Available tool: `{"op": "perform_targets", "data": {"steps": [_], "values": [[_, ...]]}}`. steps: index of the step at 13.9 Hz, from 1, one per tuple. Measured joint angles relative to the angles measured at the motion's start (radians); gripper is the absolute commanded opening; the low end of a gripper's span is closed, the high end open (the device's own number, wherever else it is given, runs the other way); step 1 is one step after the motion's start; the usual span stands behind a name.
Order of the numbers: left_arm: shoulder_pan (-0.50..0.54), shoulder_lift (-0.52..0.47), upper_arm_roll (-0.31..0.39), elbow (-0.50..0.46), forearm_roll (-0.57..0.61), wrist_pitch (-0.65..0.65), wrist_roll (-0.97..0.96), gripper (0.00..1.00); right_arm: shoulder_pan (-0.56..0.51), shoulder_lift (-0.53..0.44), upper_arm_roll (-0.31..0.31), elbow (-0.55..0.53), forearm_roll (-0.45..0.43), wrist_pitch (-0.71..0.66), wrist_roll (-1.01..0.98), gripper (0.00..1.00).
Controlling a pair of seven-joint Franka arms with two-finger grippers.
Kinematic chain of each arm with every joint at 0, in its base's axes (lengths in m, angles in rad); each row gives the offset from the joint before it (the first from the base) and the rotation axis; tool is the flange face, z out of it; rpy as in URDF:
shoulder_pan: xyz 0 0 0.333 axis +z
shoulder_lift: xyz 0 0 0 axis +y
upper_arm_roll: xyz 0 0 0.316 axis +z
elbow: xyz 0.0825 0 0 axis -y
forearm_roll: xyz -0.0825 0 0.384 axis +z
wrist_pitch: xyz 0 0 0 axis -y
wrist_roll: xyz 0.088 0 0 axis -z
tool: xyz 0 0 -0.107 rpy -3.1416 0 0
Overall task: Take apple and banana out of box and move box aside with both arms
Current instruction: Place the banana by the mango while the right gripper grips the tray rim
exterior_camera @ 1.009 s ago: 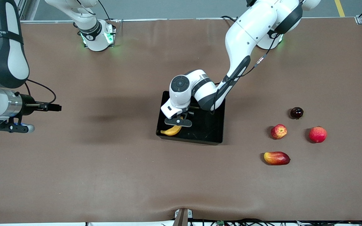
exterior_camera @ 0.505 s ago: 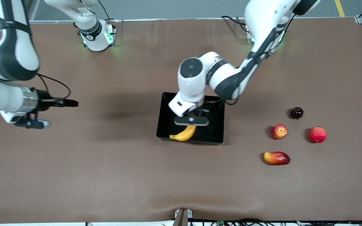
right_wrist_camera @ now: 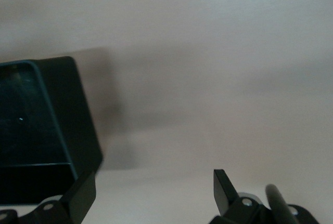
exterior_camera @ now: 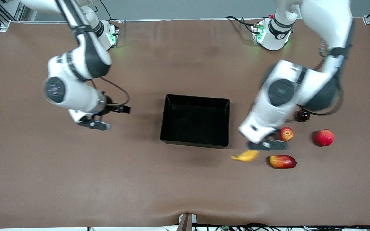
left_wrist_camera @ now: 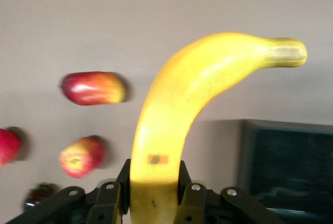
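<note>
Broadly, the tabletop (exterior_camera: pixel 185 186) is a brown sheet with a wide bare stretch along the edge nearest the front camera and more bare room toward the right arm's end. Next in size, the left arm reaches down from its base, elbow folded, and its left end effector (exterior_camera: pixel 267 146) hangs over the tabletop between the box (exterior_camera: pixel 194 120) and the loose fruit, pinching the banana (exterior_camera: pixel 245 156) around its middle; in the left wrist view the fingers (left_wrist_camera: pixel 106 203) press both sides of the banana (left_wrist_camera: pixel 177 125), which carries a small sticker too small to read. The right arm bends at the elbow, with the right end effector (exterior_camera: pixel 94 125) over bare tabletop toward the right arm's end, well apart from the box; its fingers (right_wrist_camera: pixel 226 190) stand spread with nothing between them. The box sits mid-tabletop, black, low-walled, nothing in it. Beside the left end effector lie the apple (exterior_camera: pixel 286 133), a mango-like fruit (exterior_camera: pixel 283 161) nearer the camera, a pinkish-red fruit (exterior_camera: pixel 324 137) and a small dark fruit (exterior_camera: pixel 303 115).
</note>
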Motion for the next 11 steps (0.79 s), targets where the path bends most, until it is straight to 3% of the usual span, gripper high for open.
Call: {"op": "perform_targets", "data": {"steps": [5,6,8,9,11], "values": [[0.245,0.043,0.003,-0.023,-0.001,0.063,0.216,0.00,0.180,0.134,-0.001,-0.010,0.000,0.250,0.135,0.97],[0.279,0.066,0.004,-0.026,-0.001,0.094,0.223,0.00,0.199,0.165,-0.001,-0.010,0.000,0.294,0.141,0.79],[0.329,0.121,0.006,-0.029,-0.001,0.165,0.227,0.00,0.227,0.219,-0.001,-0.008,0.000,0.370,0.161,0.26],[0.346,0.149,0.007,-0.030,-0.001,0.200,0.227,0.00,0.241,0.240,-0.001,-0.007,0.000,0.392,0.166,0.05],[0.358,0.199,0.017,-0.030,-0.001,0.259,0.227,0.00,0.262,0.266,-0.002,-0.006,0.000,0.421,0.173,0.00]]}}
